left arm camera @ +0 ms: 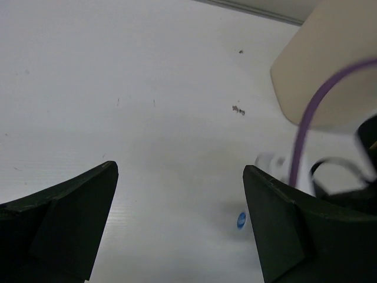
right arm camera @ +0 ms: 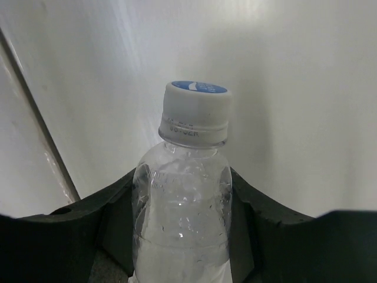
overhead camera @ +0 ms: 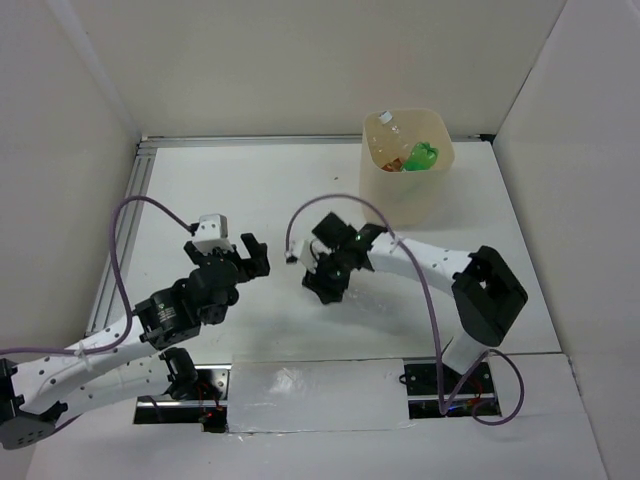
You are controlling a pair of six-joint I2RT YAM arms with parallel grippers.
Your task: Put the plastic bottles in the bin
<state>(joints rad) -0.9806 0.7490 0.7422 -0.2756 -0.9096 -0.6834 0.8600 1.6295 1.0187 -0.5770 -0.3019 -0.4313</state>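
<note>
Your right gripper [overhead camera: 318, 270] had its two black fingers [right arm camera: 112, 209] pressed against either side of a clear bottle [right arm camera: 182, 194], pinching it around the body just below the shoulder. In the right wrist view the bottle's white cap [right arm camera: 195, 115], blue on top, pointed away from the camera, and droplets clung inside the clear wall. From above, the held bottle lay roughly level over the middle of the table [overhead camera: 250, 190], cap toward your left arm. Whether it touched the surface, I could not tell.

Your left gripper [left arm camera: 179, 227] was spread wide with nothing between its fingers; only white table showed in the gap. It sat near the right gripper, the two facing each other around the table's centre and not touching.

The bin [overhead camera: 400, 205] stood at the far right of the table, close to the back wall and well apart from both grippers. Inside it were a green bottle [overhead camera: 425, 157] against the right side, a second clear bottle [overhead camera: 388, 128] leaning in the far left corner, and an orange-red item [overhead camera: 393, 163] low between them, too small to identify. Your left wrist camera caught the bin's beige wall at upper right, with a purple cable [left arm camera: 303, 135] crossing in front of it.
</note>
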